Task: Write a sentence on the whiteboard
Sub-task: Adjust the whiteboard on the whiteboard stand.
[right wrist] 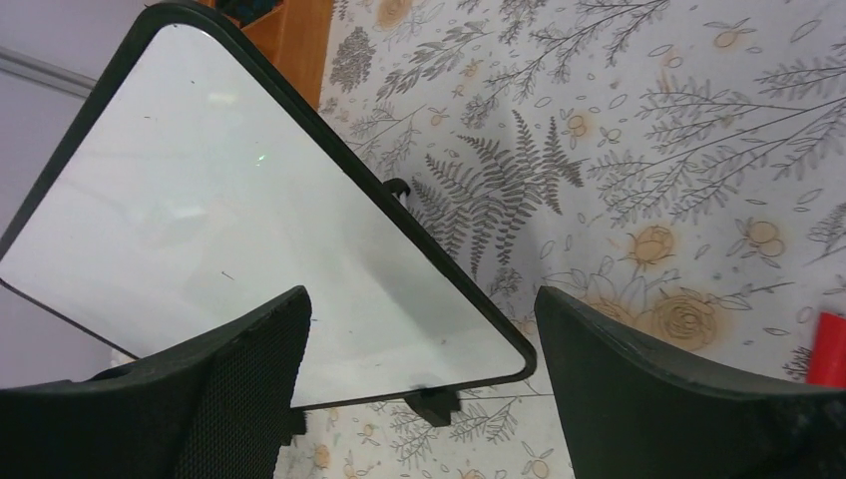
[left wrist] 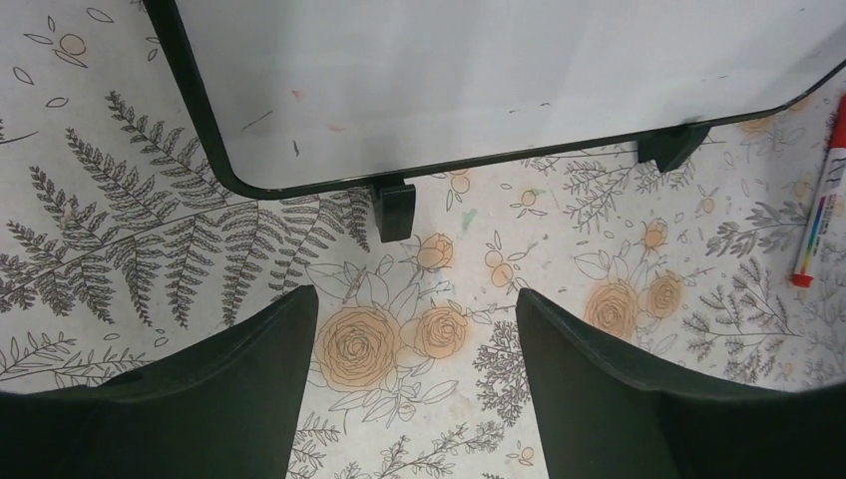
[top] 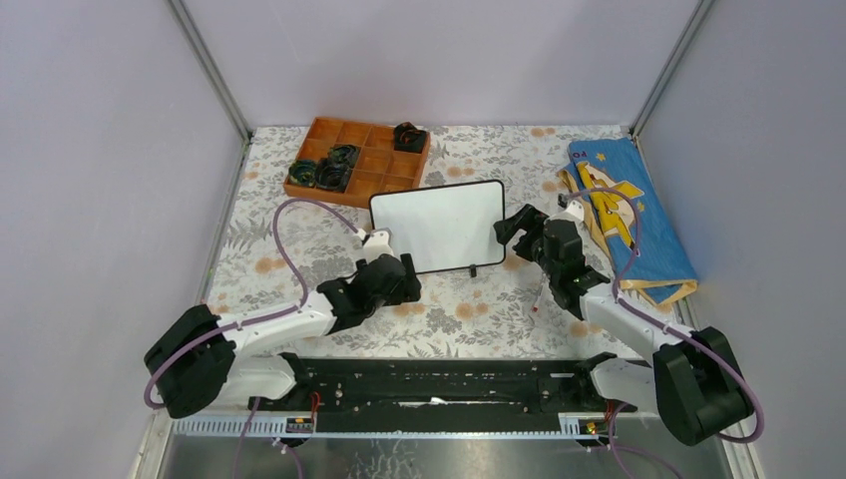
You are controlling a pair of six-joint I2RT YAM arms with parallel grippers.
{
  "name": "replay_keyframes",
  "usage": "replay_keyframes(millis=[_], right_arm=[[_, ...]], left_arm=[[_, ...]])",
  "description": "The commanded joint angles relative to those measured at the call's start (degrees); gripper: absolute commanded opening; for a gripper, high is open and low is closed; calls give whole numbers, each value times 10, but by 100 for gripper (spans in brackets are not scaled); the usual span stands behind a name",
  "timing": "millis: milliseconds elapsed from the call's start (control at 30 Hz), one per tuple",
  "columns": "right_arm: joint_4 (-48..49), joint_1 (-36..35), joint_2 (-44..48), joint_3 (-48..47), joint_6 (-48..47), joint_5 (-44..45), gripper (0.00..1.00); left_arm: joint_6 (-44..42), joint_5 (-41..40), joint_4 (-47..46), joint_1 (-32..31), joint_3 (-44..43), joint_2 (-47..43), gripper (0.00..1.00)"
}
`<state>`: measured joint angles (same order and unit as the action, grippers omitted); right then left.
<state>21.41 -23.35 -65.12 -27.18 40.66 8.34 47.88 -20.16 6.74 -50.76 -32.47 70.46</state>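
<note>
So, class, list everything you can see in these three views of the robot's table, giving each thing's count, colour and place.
Small rectangular whiteboard with rounded corners: one, white with a black frame, blank, table centre.
Compartment tray: one, orange, behind the whiteboard's left part.
Dark coiled items: several, black-green, in tray compartments.
Marker pen: one, white and red, lying in front of the whiteboard's right end.
Starred fabric: one, blue and yellow, far right.
Floral tablecloth: one, grey-white with orange flowers, covering the table.
Left end effector: one, black, open, by the whiteboard's near left corner.
Right end effector: one, black, open, by the whiteboard's right edge.
</note>
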Motion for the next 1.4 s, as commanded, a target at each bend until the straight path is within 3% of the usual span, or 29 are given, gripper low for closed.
replay_keyframes(millis=[0,267,633,1367], right_arm=[[84,14,-26,-15,48,-55,91],[150,31,-70,-20,69,-82,92],[191,56,-66,3,83,-112,92],[305,81,-140,18,143,-191,85]], left_arm=[[3,-33,-45,-4,-16,18,79],[-8,-79,-65,-16,-26,57,75],[-44,-140,-66,-34,-54,125,57],[-38,-149,-96,-35,-66,186,38]])
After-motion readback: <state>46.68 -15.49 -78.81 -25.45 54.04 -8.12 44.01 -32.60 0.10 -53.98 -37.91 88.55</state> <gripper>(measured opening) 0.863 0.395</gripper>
